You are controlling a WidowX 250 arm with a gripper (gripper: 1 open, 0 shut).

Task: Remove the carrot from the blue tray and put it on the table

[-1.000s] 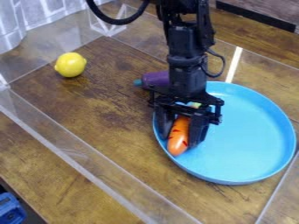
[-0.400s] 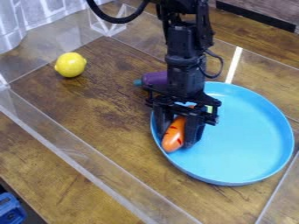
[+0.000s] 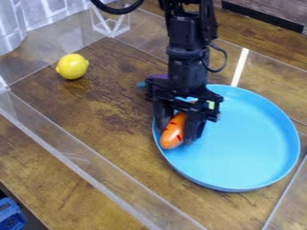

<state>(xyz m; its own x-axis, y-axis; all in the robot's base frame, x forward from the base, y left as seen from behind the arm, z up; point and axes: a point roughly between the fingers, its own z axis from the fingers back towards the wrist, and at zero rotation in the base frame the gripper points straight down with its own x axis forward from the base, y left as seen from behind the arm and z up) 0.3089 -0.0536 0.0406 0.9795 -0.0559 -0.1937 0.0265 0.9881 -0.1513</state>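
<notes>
The orange carrot (image 3: 175,132) hangs between the black fingers of my gripper (image 3: 181,128), which is shut on it and points almost straight down. It sits just over the left rim of the light-blue tray (image 3: 246,144), lifted slightly off the tray floor. Its green top is partly hidden by the gripper. The dark wooden table (image 3: 108,117) spreads out to the left of the tray.
A yellow lemon (image 3: 72,66) lies on the table at the left. A purple eggplant (image 3: 153,85) peeks out behind the gripper, beside the tray's rim. Clear plastic walls (image 3: 72,153) edge the tabletop at the front left and back.
The gripper has closed on the carrot and carried it a little up and left, from the tray floor toward the tray's left rim.
</notes>
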